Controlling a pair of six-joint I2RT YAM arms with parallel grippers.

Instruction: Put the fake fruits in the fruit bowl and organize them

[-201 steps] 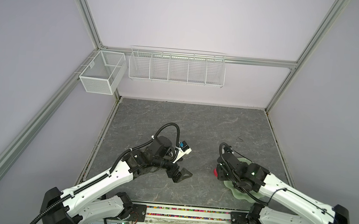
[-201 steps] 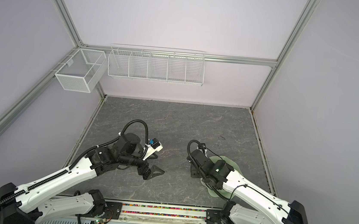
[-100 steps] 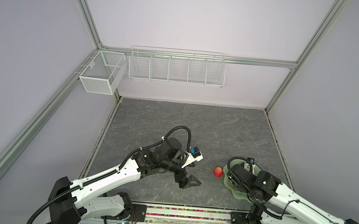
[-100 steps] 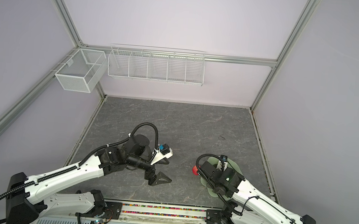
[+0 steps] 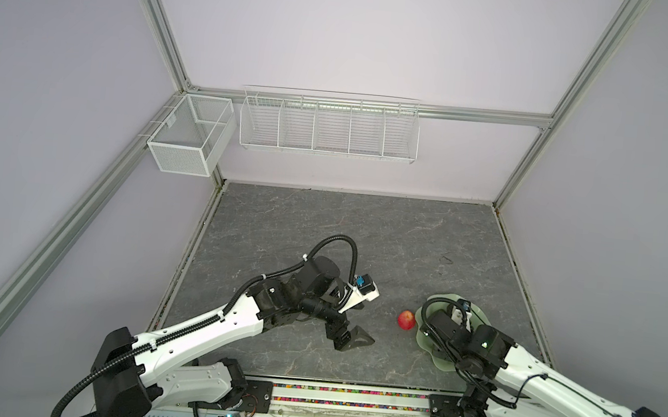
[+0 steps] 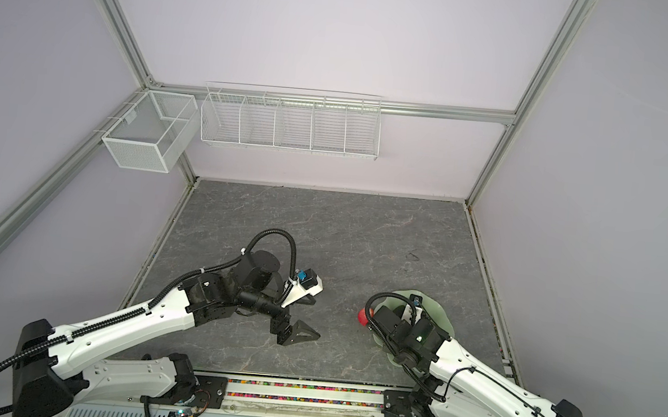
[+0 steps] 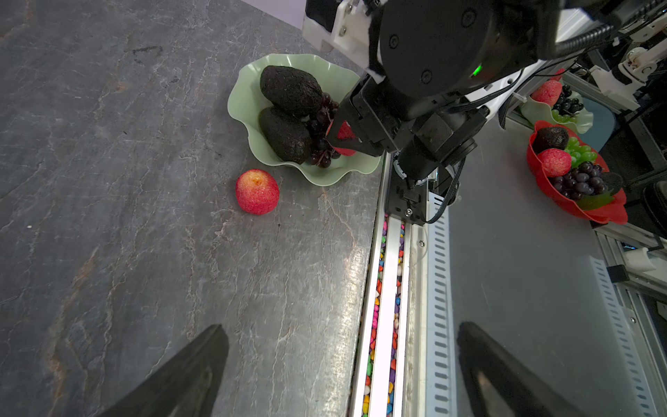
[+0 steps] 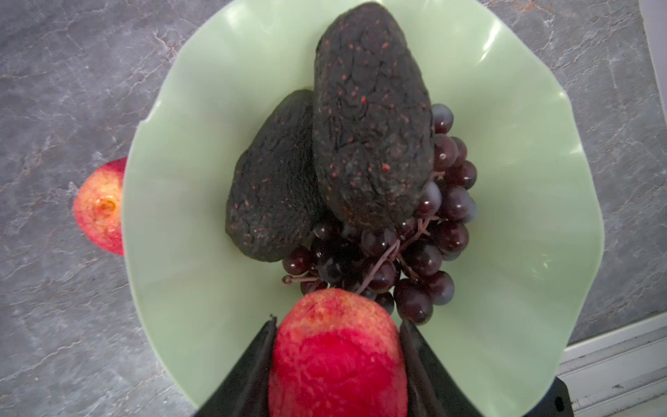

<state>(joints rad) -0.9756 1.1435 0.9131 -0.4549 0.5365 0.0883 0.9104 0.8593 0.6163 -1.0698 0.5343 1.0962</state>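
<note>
Above the fruit bowl [image 8: 180, 151], my right gripper [image 8: 337, 325] clamps a red apple [image 8: 335, 364] to set beside the grapes [image 8: 449, 205]; my left gripper [image 7: 341, 328] gapes empty, facing the loose apple [image 7: 257, 191].

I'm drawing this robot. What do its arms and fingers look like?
The left arm and right arm are white shells with black joints. Ribbed black cables run along them. The fingers are black pointed wedges. The right arm has a green light.
</note>
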